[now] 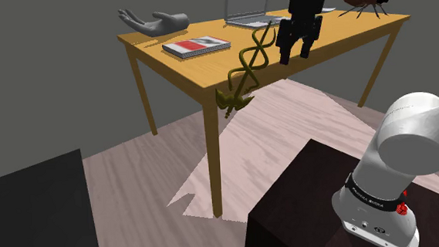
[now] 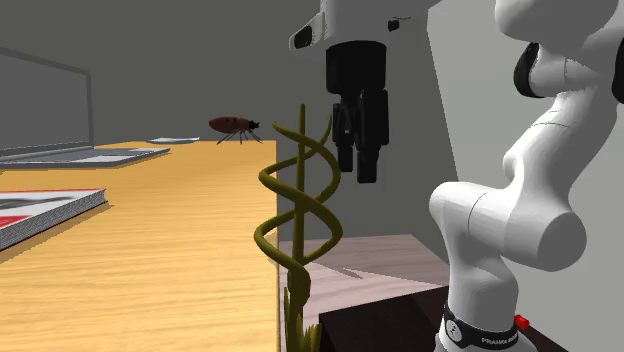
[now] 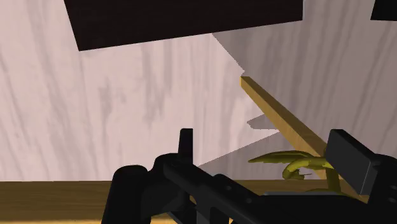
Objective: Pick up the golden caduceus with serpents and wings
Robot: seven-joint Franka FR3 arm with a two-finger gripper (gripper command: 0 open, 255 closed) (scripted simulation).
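The pickup is not yet done. The golden caduceus (image 1: 247, 67) leans over the near edge of the counter (image 1: 207, 71). Its winged end hangs below the edge, above the floor, and its other end reaches up beside the pincer (image 1: 294, 57). The pincer hovers just beside that upper end with its fingers spread, pinching nothing. As I judge it, two steps are left: closing on the twisted stem, which looks ready to slip off the edge, and lifting it.
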